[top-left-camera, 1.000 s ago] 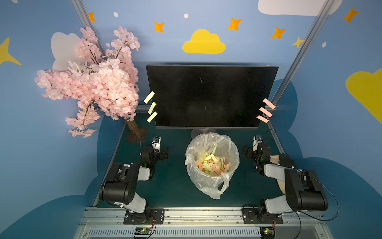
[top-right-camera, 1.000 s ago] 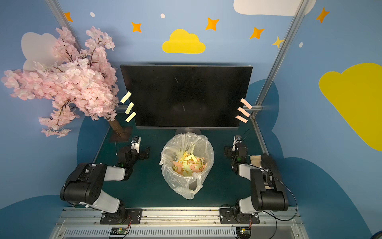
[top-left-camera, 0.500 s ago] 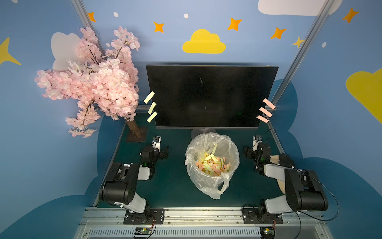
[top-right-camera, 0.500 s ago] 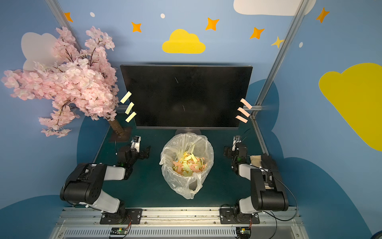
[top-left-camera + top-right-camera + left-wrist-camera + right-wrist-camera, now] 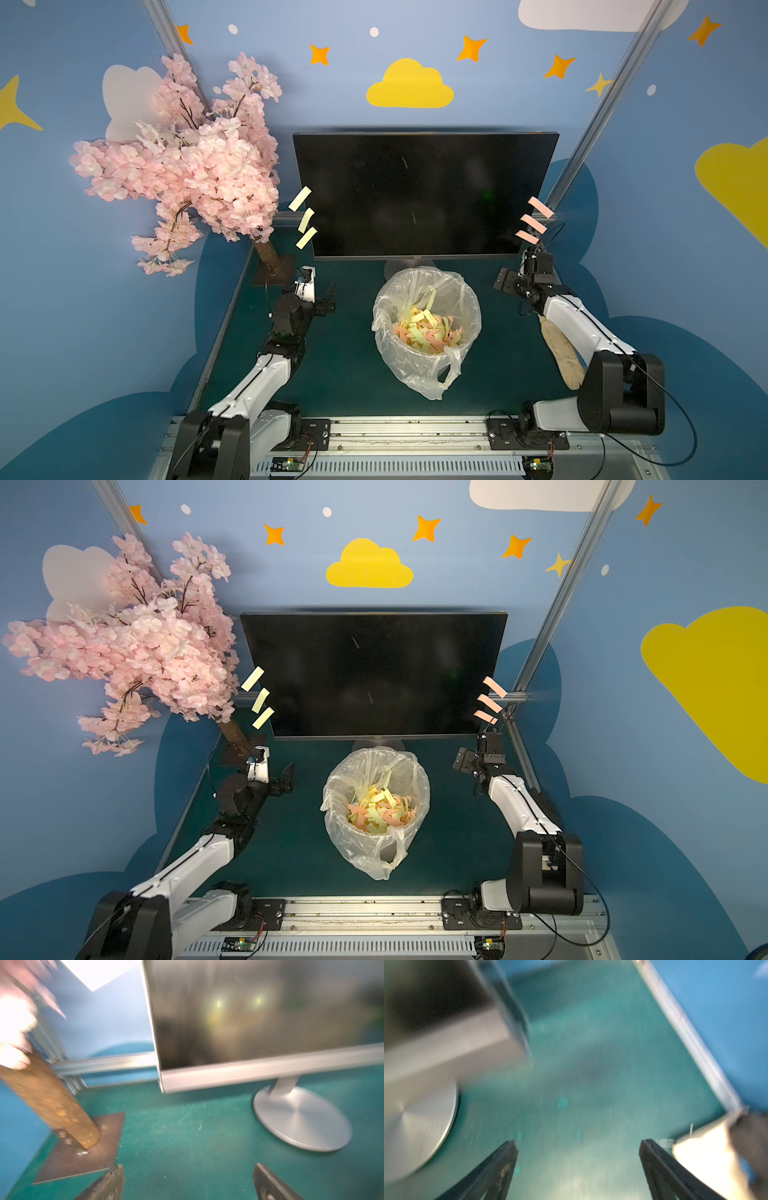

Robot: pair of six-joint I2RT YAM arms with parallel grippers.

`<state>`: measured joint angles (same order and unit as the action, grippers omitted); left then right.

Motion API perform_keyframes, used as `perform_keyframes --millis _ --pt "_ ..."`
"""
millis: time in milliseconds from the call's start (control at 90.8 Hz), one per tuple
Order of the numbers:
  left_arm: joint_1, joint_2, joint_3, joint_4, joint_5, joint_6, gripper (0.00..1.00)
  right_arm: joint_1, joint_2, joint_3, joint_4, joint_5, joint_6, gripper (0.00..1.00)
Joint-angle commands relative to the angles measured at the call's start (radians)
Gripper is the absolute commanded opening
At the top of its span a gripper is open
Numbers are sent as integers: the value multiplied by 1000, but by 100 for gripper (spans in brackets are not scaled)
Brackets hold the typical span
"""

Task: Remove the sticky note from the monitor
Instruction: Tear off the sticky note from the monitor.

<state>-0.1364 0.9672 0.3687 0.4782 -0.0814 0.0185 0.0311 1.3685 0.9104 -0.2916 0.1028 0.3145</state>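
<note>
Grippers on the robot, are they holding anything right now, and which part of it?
Nothing. The left gripper and right gripper are both open and empty; the sticky notes hang untouched at the monitor's edges.

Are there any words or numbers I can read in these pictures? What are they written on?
"AOC": a tiny logo on the bottom edge of the monitor. It is very small, so this is a best reading.
No writing shows on the yellow sticky notes or the pink sticky notes.
Any print on the small circuit boards at the front rail is too small to read.
Both wrist views are blurred, with nothing readable.
</note>
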Motion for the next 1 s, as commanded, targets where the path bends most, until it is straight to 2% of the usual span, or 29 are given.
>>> perform_keyframes --millis 0,121,220,330,440,540,683,848,991 --pt "-44 -160 27 -312 -83 -61 100 -33 -91 -85 -118 -230 126 97" --pt "-67 -349 47 -519 -131 -122 100 -72 -221 -176 -100 -371 178 97" --pt "-75 -469 73 -657 -143 -174 100 -72 -342 -210 -177 -391 179 97" --pt "-77 -521 115 -745 -140 -217 100 -71 -503 -234 -267 -375 218 97" --pt "-77 -503 178 -813 -116 -251 100 -68 -642 -269 -292 -355 330 98" --pt "-77 -471 239 -868 -103 -290 100 -64 -661 -245 -415 -275 513 98" --pt "-76 -432 303 -912 -96 -378 100 -71 -642 -247 -340 -413 535 98" --pt "-64 -361 363 -923 -38 -489 100 -32 -645 -69 -402 -415 496 96" --pt "4 -271 418 -906 70 -562 100 20 -614 154 -507 -413 456 94"
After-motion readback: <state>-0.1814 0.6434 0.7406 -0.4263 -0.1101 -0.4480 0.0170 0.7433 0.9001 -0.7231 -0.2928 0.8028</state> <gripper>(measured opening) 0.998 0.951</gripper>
